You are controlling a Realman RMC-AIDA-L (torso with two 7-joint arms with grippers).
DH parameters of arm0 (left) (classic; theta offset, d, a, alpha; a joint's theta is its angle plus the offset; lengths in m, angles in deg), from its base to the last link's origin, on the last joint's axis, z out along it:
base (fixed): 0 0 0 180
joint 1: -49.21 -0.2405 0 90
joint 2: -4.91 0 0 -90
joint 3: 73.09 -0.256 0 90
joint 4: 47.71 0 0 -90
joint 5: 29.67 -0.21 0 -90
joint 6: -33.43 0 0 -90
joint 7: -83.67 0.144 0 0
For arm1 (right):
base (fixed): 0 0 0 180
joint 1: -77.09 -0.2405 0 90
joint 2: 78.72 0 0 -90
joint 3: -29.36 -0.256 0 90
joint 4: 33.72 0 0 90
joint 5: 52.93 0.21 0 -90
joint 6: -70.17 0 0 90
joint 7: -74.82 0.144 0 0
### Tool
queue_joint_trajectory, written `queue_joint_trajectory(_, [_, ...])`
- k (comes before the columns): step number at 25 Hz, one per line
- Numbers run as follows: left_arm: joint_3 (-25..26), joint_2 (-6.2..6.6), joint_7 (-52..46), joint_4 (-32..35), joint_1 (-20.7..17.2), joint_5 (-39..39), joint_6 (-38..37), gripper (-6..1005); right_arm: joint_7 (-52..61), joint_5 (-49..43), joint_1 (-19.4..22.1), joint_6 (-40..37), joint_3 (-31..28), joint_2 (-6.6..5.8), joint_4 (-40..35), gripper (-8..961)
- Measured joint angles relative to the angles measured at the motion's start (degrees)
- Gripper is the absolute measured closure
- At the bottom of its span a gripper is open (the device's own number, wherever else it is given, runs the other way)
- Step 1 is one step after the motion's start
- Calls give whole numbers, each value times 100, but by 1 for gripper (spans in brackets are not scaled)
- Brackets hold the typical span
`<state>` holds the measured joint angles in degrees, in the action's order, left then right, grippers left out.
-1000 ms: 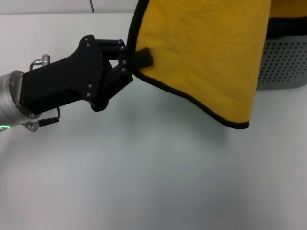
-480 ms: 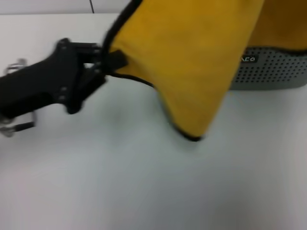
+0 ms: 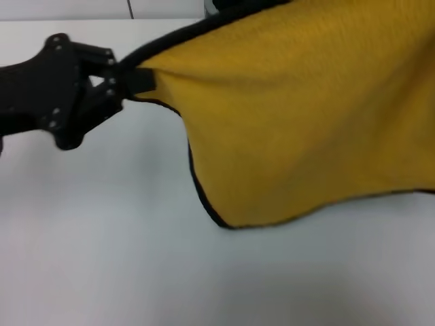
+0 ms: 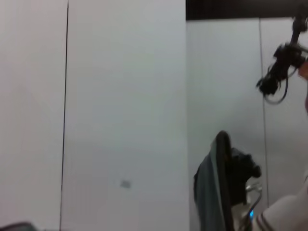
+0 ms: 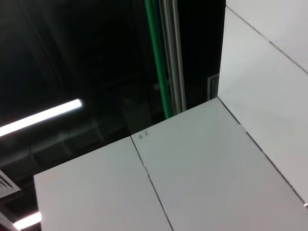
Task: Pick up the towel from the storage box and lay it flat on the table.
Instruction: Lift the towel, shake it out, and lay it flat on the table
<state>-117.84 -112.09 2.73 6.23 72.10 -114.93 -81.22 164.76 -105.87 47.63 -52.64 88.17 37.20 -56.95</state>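
1 left gripper (image 3: pixel 121 83) | clamps towel (image 3: pixel 299 115) corner | above table (image 3: pixel 102 258)

1. Most of the left wrist view is pale wall panels (image 4: pixel 125 110) divided by thin dark vertical seams.
2. A dark band (image 4: pixel 245 8) crosses one corner.
3. The towel (image 4: pixel 211 187) hangs edge-on, grey-teal face showing, black edging along it.
4. A black gripper (image 4: pixel 240 173) is seen against the towel; its fingers cannot be made out.
5. A black cabled fitting (image 4: pixel 279 67) hangs farther off.
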Motion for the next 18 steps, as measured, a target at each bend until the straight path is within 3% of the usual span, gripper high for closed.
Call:
queue_joint_trajectory(4, [24, 16, -13, -8, 217, -367, 295, 978, -275, -3, 44, -4, 40, 4, 68, 951])
queue_joint_trajectory(9, [11, -42, -19, 195, 127, -433, 352, 978, -587, -265, 216, 80, 712, -41, -6, 951])
queue_joint_trajectory(13, [-2, -99, -93, 524, -109, -414, 348, 977, -905, -860, 400, 410, 812, -49, -631, 951])
queue_joint_trajectory(18, [12, -120, -126, 554, -153, -441, 405, 977, -529, -1110, 449, 847, 811, -124, -1676, 951])
